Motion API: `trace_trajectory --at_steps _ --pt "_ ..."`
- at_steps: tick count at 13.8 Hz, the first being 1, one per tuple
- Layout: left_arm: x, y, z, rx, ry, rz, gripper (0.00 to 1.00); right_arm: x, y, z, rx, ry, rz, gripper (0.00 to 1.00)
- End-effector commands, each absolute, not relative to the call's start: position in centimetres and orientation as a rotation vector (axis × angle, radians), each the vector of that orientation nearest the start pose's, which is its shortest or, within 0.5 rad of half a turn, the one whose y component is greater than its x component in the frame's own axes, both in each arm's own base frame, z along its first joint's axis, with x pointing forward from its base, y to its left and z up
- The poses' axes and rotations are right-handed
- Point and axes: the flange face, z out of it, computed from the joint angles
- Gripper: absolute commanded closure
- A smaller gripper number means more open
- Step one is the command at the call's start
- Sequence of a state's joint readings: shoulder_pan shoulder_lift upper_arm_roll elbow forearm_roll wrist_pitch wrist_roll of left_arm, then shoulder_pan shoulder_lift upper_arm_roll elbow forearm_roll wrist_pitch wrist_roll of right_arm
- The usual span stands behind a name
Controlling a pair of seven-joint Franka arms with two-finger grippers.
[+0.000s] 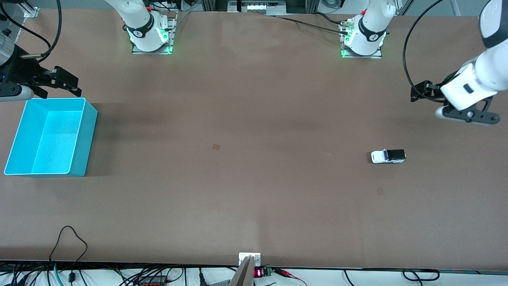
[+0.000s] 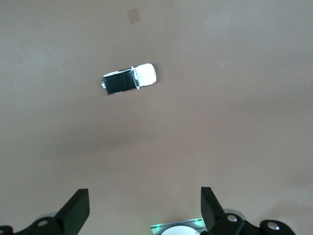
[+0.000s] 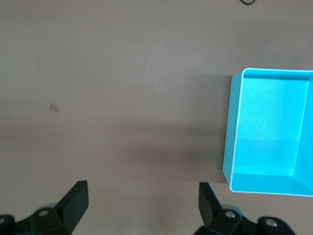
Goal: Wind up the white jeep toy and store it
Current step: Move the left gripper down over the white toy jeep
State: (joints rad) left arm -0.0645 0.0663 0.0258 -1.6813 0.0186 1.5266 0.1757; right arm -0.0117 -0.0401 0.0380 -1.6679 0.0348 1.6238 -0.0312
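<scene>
Here the jeep point(image 1: 388, 156) sits on its wheels on the brown worktop point(image 1: 246, 178) toward the left arm's end, touched by nothing, its white hood pointing toward the right arm's end and its black ribbed roof section at the rear. The left gripper point(image 2: 145, 208) hangs in the air over bare worktop at that same end, near the jeep but well apart from it, jaws spread wide and empty. The right gripper point(image 3: 143, 203) waits over the worktop just beside the cyan bin point(image 1: 89, 119) at the right arm's end, jaws likewise released.
</scene>
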Motion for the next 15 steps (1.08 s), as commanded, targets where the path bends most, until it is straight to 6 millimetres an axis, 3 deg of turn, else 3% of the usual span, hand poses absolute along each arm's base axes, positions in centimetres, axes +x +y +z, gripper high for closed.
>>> trace_trajectory --at_steps 1,4,7,11,15 --pt "56.9 -1.5 51.3 -3.096 0.578 0.359 0.0 53.8 1.8 60.8 -3.104 -0.073 0.007 0.0" --pt "57.7 -0.2 46.9 -3.035 0.89 0.296 0.0 53.8 1.8 60.8 -3.104 -0.073 0.007 0.0" --pt "58.4 2.4 41.3 -2.942 1.208 0.235 0.0 53.8 1.9 60.8 -3.103 -0.075 0.007 0.0" --pt "60.8 4.5 33.1 -2.756 1.62 0.208 0.0 53.8 1.9 60.8 -3.103 -0.075 0.01 0.0" --pt "62.0 5.2 28.7 -2.552 1.899 0.129 0.0 53.8 1.9 60.8 -3.103 -0.075 0.007 0.0"
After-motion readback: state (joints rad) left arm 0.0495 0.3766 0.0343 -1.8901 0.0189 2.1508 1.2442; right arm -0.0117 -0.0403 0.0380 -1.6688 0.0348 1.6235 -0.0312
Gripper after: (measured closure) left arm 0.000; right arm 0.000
